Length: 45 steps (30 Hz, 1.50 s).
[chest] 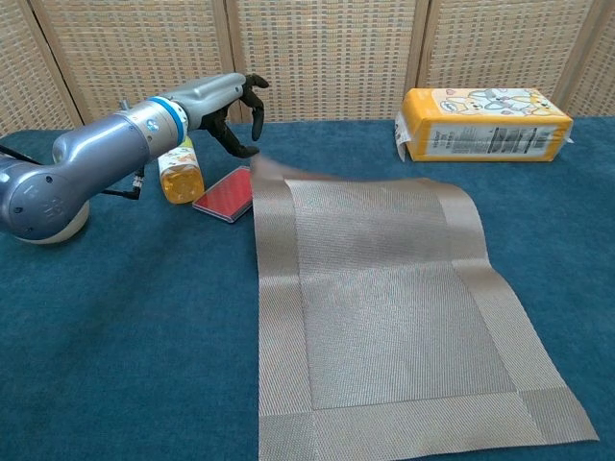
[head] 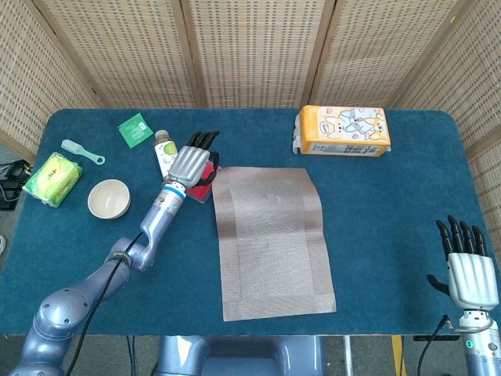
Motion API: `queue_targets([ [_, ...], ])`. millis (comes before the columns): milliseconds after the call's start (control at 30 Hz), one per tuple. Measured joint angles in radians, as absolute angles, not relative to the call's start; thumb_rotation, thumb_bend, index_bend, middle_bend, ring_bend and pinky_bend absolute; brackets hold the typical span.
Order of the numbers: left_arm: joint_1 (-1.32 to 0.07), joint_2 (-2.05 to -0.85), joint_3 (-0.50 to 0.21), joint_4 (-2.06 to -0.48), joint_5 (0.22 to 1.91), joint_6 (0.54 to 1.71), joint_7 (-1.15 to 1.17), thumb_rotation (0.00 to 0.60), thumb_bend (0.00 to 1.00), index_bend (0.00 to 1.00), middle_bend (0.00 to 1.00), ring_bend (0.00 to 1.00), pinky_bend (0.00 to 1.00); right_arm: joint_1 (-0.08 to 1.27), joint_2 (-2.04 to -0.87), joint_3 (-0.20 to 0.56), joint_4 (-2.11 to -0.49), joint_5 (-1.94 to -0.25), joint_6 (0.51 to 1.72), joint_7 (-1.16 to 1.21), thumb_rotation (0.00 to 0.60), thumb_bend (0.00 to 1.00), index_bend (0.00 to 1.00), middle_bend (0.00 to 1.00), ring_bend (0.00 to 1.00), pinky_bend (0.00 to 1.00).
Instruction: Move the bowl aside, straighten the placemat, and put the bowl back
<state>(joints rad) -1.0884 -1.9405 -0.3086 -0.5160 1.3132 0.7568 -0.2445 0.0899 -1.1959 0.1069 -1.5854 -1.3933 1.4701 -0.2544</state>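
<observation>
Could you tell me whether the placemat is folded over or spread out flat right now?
Spread out. The placemat lies open on the table, no flap doubled over; its far-left corner by the left hand looks slightly lifted.

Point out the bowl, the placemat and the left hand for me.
bowl (head: 108,198), head view, inner hollow.
placemat (head: 270,239), head view, middle of the weave.
left hand (head: 189,160), head view, back of the hand, above the red case.

Taupe woven placemat (head: 270,239), cream bowl (head: 108,198), red case (chest: 224,195), teal tablecloth (head: 391,211).
</observation>
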Motion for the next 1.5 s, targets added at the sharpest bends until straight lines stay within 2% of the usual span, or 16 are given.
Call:
queue_targets([
  [233,-1.058,-1.865,-0.312,-0.606,1.317,0.839,-0.288,0.6,0.0,0.0,0.0,0.0,0.0,0.102,-1.204,0.095,-1.581,-1.413,1.45,-0.263,0.6,0.0,0.0,0.0,0.0,0.0],
  [433,-0.988,-1.735,-0.308,-0.792,1.299,0.893,-0.177,0.6,0.0,0.0,0.0,0.0,0.0,0.145,-1.201,0.075,-1.573,-1.483,1.406,-0.29,0.6,0.0,0.01,0.0,0.0,0.0],
  [633,-0.873,-1.522,-0.297,-1.172,1.212,0.953,0.058,0.6,0.0,0.0,0.0,0.0,0.0,0.249,-1.175,0.034,-1.585,-1.623,1.288,-0.278,0.6,0.0,0.06,0.0,0.0,0.0],
  [800,-0.728,-1.335,-0.267,-1.527,1.122,1.088,0.269,0.6,0.0,0.0,0.0,0.0,0.0,0.333,-1.173,-0.005,-1.601,-1.731,1.2,-0.252,0.6,0.0,0.08,0.0,0.0,0.0],
  [900,-0.622,-1.237,-0.235,-1.667,1.092,1.194,0.352,0.6,0.0,0.0,0.0,0.0,0.0,0.365,-1.178,-0.031,-1.606,-1.782,1.167,-0.23,0.6,0.0,0.1,0.0,0.0,0.0],
  [1100,-0.477,-1.16,-0.161,-1.804,1.077,1.327,0.373,0.6,0.0,0.0,0.0,0.0,0.0,0.41,-1.222,-0.075,-1.59,-1.877,1.135,-0.211,0.6,0.0,0.13,0.0,0.0,0.0],
  [1300,-0.416,-1.117,-0.114,-1.905,1.061,1.379,0.438,0.6,0.0,0.0,0.0,0.0,0.0,0.446,-1.277,-0.101,-1.569,-1.895,1.067,-0.226,0.6,0.0,0.14,0.0,0.0,0.0],
  [1500,-0.39,-1.114,-0.088,-1.919,1.12,1.398,0.437,0.6,0.0,0.0,0.0,0.0,0.0,0.459,-1.32,-0.13,-1.562,-1.898,1.039,-0.252,0.6,0.0,0.14,0.0,0.0,0.0],
])
